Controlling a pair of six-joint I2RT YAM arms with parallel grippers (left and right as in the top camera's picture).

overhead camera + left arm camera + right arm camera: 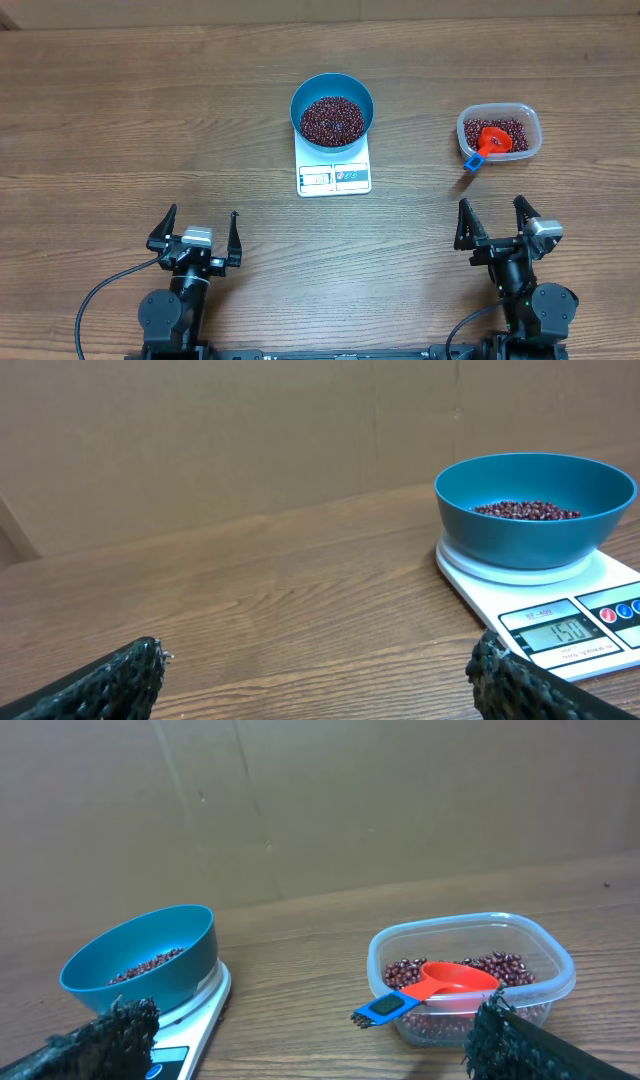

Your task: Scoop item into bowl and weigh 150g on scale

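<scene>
**Beans in bowl on scale, both grippers wide open and empty**

Overhead: left gripper [203, 212] at lower left of frame, right gripper [490, 203] at lower right. On both the fingers are spread apart with nothing between them, and both are well clear of every object. The wrist views agree, showing only fingertip edges at the bottom corners.

Blue bowl [333, 84] sits on the white scale [335, 178] at upper centre of frame. A layer of the dark red beans [333, 118] covers the bowl floor. In the left wrist view the display [568, 630] shows what looks like 150, so the weighing looks done or very near done.

More beans lie in the clear tub [499, 107] at upper right. The red scoop [492, 139] lies in them, and its blue handle [473, 161] pokes out over the tub's lower-left rim. Bare wood table [120, 100] elsewhere.

Handling, judged:
- Beans are loose, hard and small. They will likely roll, bounce and scatter, and fingers cannot pinch them, so only the scoop moves them.
- Each bean is light, so trimming the weight probably means small tips of the scoop.
- The blue handle is the place to take hold. It is stiff, narrow and clear of the beans. The right gripper is nearer.
- The scoop is probably light and could twist in the grip if pinched at the very tip.
- The bowl looks smooth, rigid and a bit slick. If it must be moved, grip across the rim wall.
- Any nudge to bowl or scale could shift the reading.
</scene>
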